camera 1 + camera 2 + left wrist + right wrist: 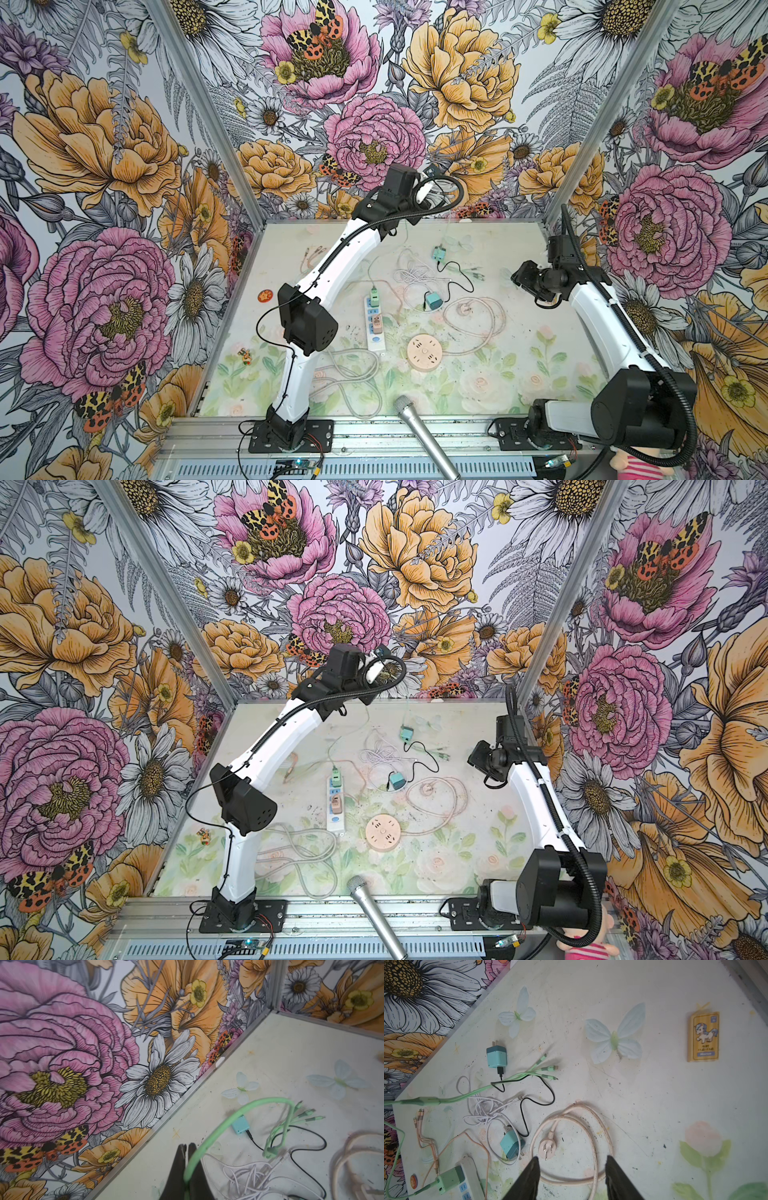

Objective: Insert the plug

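The green cable (270,1100) is apparently clamped in the left fingers (179,1169); the right fingers (616,1180) are spread off to the right of the pink plug (546,1147).

- On the yellow card (704,1036) lying flat on the desk (654,1105), right wrist view: reads "Horse" in pale letters on a blue band near its lower edge.
- Just above that band: shows two small dark lines, Chinese characters with "11" and "13", barely legible.
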### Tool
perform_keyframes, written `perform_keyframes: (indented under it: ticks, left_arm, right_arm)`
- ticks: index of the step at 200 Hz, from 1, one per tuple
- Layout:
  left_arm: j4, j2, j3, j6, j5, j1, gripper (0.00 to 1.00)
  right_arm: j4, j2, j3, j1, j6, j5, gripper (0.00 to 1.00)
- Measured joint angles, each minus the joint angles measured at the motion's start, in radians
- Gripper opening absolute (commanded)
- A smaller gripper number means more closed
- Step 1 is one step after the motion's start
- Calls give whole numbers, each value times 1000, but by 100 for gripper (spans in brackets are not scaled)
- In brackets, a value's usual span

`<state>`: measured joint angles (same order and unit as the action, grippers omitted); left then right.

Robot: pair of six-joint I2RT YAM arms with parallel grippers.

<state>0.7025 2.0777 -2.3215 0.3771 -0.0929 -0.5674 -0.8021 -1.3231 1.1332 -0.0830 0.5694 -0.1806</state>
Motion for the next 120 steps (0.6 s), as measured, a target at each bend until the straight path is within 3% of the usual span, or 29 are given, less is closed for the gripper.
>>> perform_keyframes:
  ticks: [85, 120]
  left_arm:
    - [-170, -331, 472, -284, -56, 197, 0]
    - [-228, -430, 570, -355, -58, 263, 0]
  right_arm:
    - [0, 0, 0, 54, 18, 11, 52]
    - [0, -2, 5, 75, 18, 19, 54]
